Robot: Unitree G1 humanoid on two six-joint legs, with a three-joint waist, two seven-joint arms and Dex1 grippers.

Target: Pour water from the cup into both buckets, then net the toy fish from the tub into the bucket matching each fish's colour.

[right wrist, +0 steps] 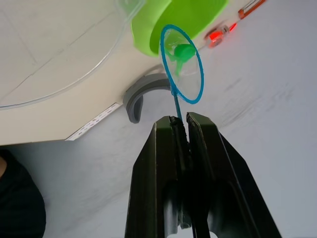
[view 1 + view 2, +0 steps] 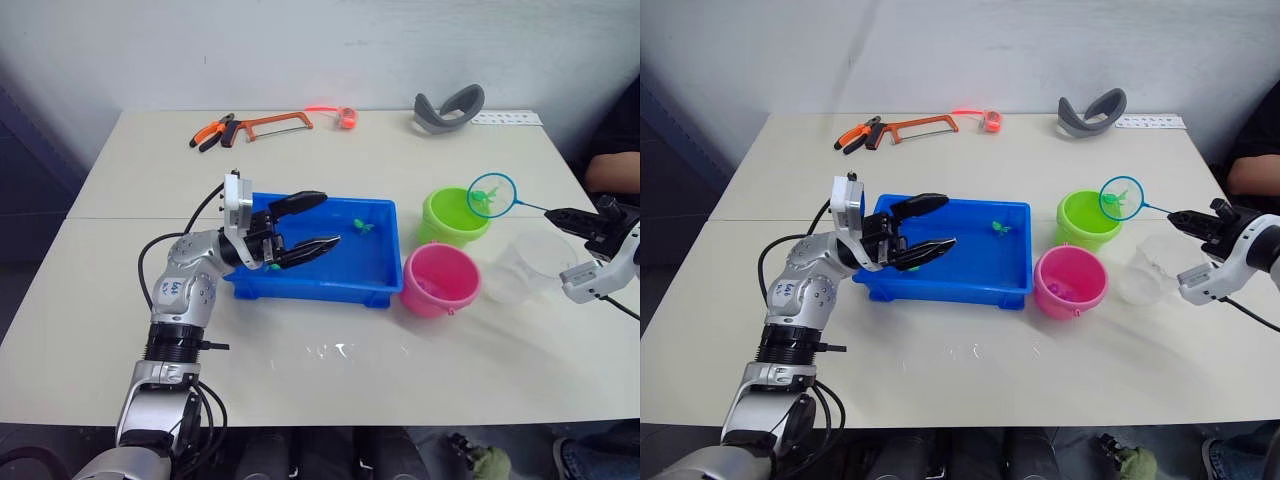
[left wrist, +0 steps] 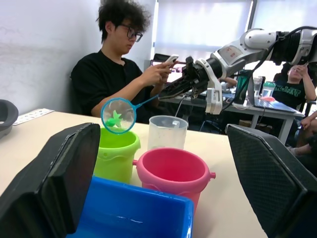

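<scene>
Two buckets stand close together on the table (image 2: 330, 400), just at 3 o'clock of the blue tub (image 2: 318, 283): the lime green bucket (image 2: 455, 217) further from the robot and the pink bucket (image 2: 440, 279) nearer to it, with the clear cup (image 2: 528, 265) beside them at about 3 o'clock of the pink one. Over the rim of the green bucket hangs the net (image 2: 492, 195), and a green toy fish (image 3: 115, 120) lies in its mesh. The right gripper (image 1: 181, 130) has its fingers clenched on the thin handle of the net. In the tub, one more green fish (image 2: 362, 227) is near the far wall, at about 2 o'clock of the tub's middle. Inside the pink bucket there are some small pink shapes on the bottom, but I cannot tell them exactly. The left gripper (image 2: 306, 226) hovers over the 9 o'clock part of the tub with its fingers spread apart and nothing between them. In the left wrist view a person (image 3: 119, 74) sits behind the table and looks at a phone.
</scene>
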